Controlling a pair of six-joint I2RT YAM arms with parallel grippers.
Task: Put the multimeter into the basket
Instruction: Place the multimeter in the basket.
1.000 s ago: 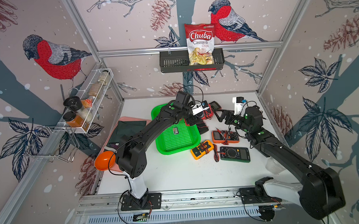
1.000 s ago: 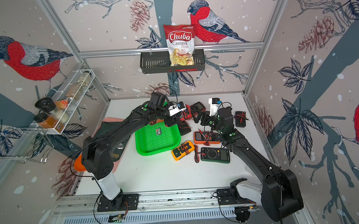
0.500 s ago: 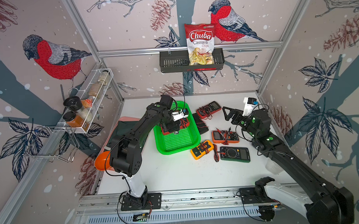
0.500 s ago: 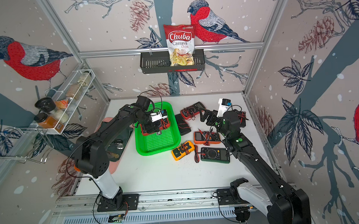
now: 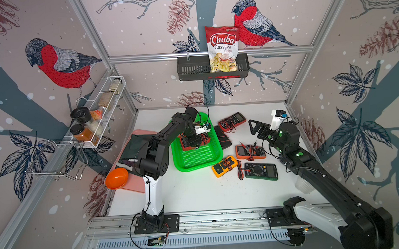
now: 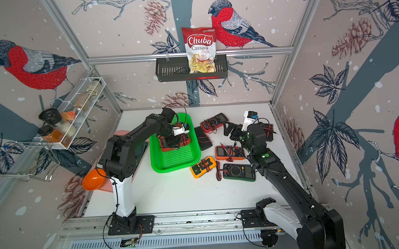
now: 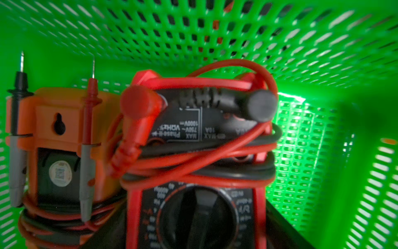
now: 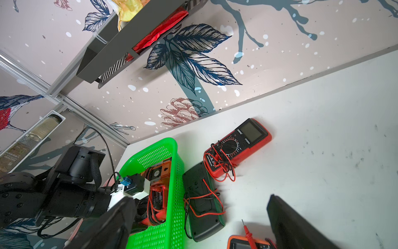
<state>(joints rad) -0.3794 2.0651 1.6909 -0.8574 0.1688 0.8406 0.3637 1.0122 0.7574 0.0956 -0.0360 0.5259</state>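
**A:** Where is the red multimeter (image 7: 193,133)?

**B:** It's inside the green basket (image 5: 199,158), toward its 12 o'clock end and just beside an orange multimeter (image 7: 62,120). The left gripper (image 5: 192,141) has its jaws closed on the case. The right gripper (image 5: 260,128) hangs at 2 o'clock over the bench (image 5: 197,194), its jaws spread wide and empty.

**A:** How will it handle?

**B:** I judge it a stiff, fairly hefty plastic box, and its rubbery holster should give decent friction. The test leads (image 7: 193,168) wound round it are the soft part, loose loops that could catch in the mesh. Hold it across the narrow sides, clear of the dial and screen.

**A:** Any writing?

**B:** Its face reads "MAX 750V~ 1000V" and "10A MAX", though it's blurred, so perhaps not exactly that. The spare red meter (image 8: 237,146) at 1 o'clock says ANENG. The bag (image 5: 223,47) at 12 o'clock says "Chuba Cassava Chips".
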